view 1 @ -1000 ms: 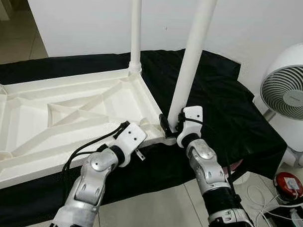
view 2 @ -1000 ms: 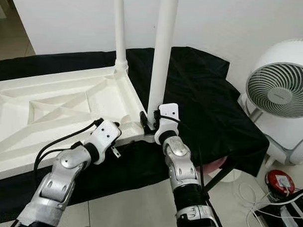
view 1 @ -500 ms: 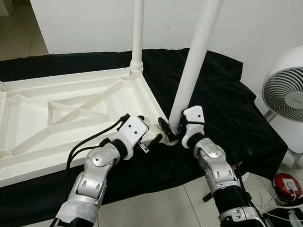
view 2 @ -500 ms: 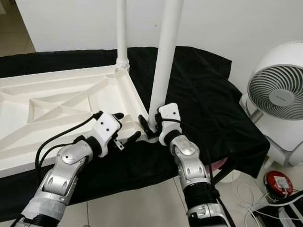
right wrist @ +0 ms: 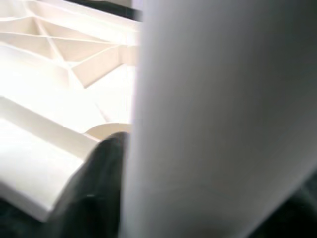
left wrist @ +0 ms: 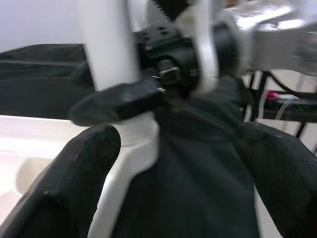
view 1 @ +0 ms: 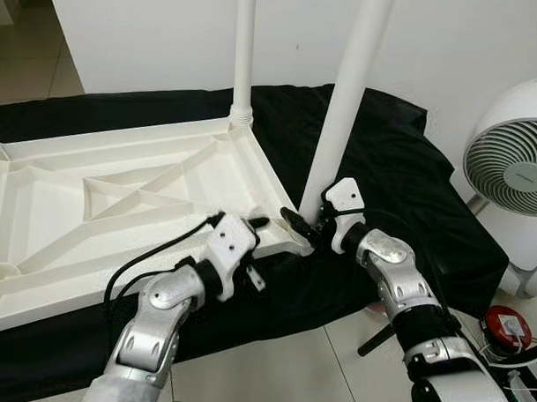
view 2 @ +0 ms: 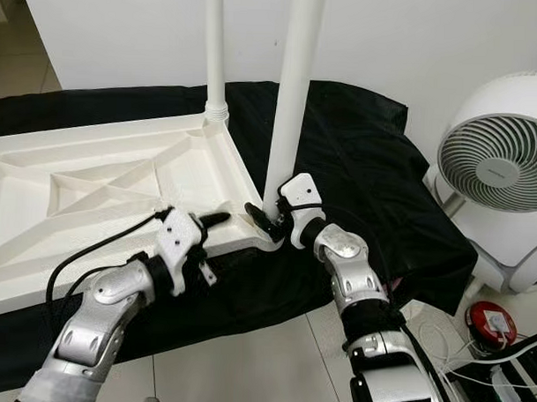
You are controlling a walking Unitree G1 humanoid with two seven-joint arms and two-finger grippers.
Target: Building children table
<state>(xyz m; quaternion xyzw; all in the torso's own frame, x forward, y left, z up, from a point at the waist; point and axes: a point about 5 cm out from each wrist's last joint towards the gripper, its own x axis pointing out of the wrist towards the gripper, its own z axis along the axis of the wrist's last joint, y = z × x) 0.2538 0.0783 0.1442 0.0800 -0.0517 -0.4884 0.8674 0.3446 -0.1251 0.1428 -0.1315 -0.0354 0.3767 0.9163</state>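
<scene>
Nearest you, your left gripper (view 1: 260, 234) reaches forward with fingers spread at the near right corner of the upturned white tabletop (view 1: 118, 205). Just beside it, your right gripper (view 1: 303, 230) pinches the base of a table leg (view 1: 347, 98) standing upright there. Farther back, a second leg (view 1: 244, 50) also points straight up.

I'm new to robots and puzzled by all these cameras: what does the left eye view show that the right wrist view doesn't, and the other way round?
Left eye view: both arms, the left gripper in the air by the upturned tabletop's near right corner, the far leg, a black cloth and a fan. Right wrist view: a blurred close-up of one finger of the right gripper against the near leg. Both show that leg and the tabletop's ribs.
</scene>
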